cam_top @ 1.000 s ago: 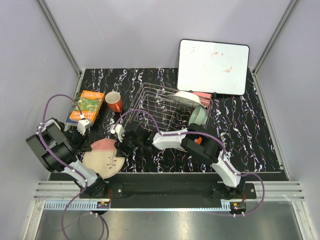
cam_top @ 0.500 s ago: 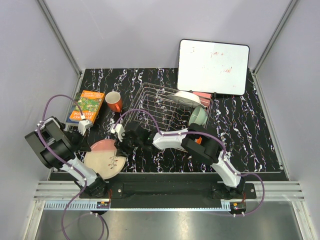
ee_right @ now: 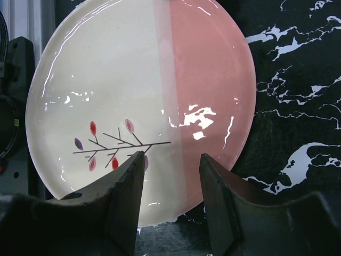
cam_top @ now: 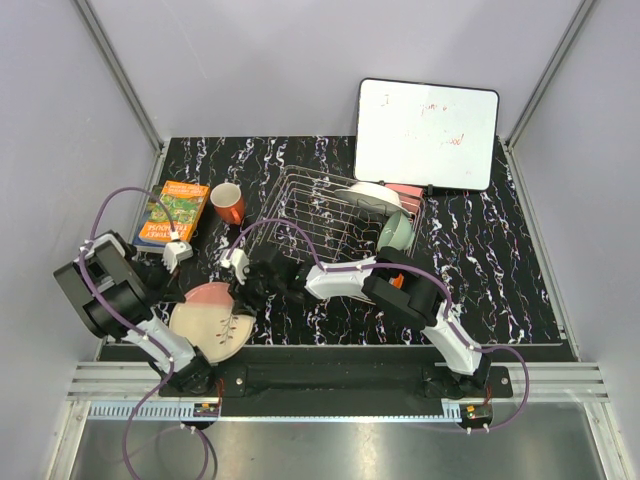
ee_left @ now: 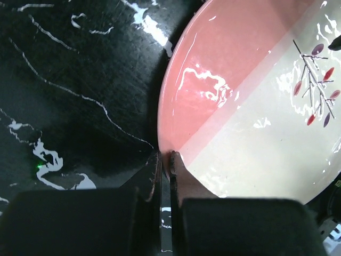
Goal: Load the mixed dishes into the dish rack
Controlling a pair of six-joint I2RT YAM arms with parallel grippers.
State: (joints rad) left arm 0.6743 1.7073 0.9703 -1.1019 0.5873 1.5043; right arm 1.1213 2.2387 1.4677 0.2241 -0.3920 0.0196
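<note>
whiteboard (cam_top: 427, 133): red scrawl, illegible | book (cam_top: 172, 212): cover text illegible | plate (cam_top: 200, 325): twig motif

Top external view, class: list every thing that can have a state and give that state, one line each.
pink-and-cream plate: outside the rack, not loaded
left gripper: shut on the plate's rim
right gripper: open, over the plate
orange-red mug: outside the rack
white plate: in the rack, on edge
pale green bowl: in the rack, on edge
dish rack: partly loaded
</note>
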